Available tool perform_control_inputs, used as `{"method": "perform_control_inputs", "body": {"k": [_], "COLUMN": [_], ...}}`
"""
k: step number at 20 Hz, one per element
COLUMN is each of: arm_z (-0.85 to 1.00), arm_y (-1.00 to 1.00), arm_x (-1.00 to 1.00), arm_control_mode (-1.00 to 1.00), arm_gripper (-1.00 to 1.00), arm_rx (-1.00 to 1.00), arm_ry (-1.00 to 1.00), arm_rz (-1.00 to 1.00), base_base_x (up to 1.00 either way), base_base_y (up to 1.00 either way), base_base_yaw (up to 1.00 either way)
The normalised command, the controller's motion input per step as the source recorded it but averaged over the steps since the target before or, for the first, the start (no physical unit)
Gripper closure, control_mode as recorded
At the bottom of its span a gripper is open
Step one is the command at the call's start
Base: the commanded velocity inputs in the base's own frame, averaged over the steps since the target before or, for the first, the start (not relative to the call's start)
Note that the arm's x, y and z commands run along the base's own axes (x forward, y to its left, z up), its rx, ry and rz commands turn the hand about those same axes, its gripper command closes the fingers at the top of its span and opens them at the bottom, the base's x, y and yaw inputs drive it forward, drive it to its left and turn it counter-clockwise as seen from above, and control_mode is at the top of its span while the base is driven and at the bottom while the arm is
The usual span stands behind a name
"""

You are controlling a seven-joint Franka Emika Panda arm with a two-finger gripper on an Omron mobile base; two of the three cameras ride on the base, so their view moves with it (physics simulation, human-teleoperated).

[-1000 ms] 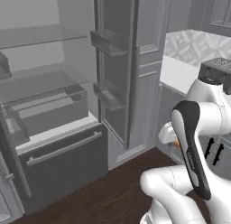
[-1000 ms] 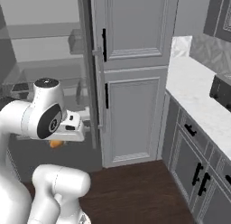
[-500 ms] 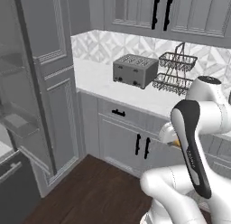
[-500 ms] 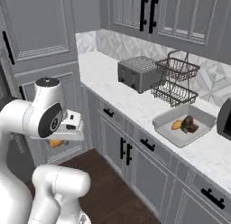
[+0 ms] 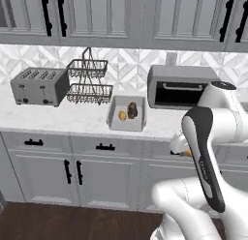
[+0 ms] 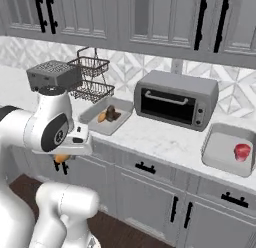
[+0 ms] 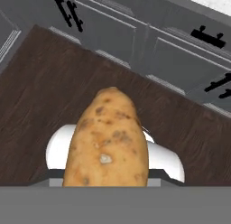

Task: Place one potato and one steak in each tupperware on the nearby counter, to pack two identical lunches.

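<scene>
Potato (image 7: 107,142) number two is clamped in the gripper (image 6: 62,158), held up in front of the cabinets, above counter (image 6: 165,139) height. One tupperware (image 6: 90,116) beside the wire baskets (image 6: 91,79) already holds a potato (image 6: 102,117) and a dark steak (image 6: 113,113). The second tupperware (image 6: 220,151), right of the toaster oven (image 6: 175,98), holds only the red steak (image 6: 242,151). Remaining work, judging by this: carry the held potato to that second tray and release it.
</scene>
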Motion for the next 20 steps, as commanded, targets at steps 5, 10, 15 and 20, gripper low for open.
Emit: {"method": "perform_control_inputs", "body": {"k": [5, 10, 15, 20], "arm_z": [0.00, 0.00, 0.00, 0.00], "arm_y": [0.00, 0.00, 0.00, 0.00], "arm_x": [0.00, 0.00, 0.00, 0.00], "arm_control_mode": [1.00, 1.00, 1.00, 1.00], "arm_gripper": [1.00, 1.00, 1.00, 1.00], "arm_rx": [0.00, 0.00, 0.00, 0.00], "arm_ry": [0.00, 0.00, 0.00, 0.00], "arm_rz": [0.00, 0.00, 0.00, 0.00], "base_base_x": [0.00, 0.26, 0.87, 0.75], "base_base_y": [-1.00, -1.00, -0.55, 0.16], "base_base_yaw": [-0.58, -0.30, -0.17, -0.06]}}
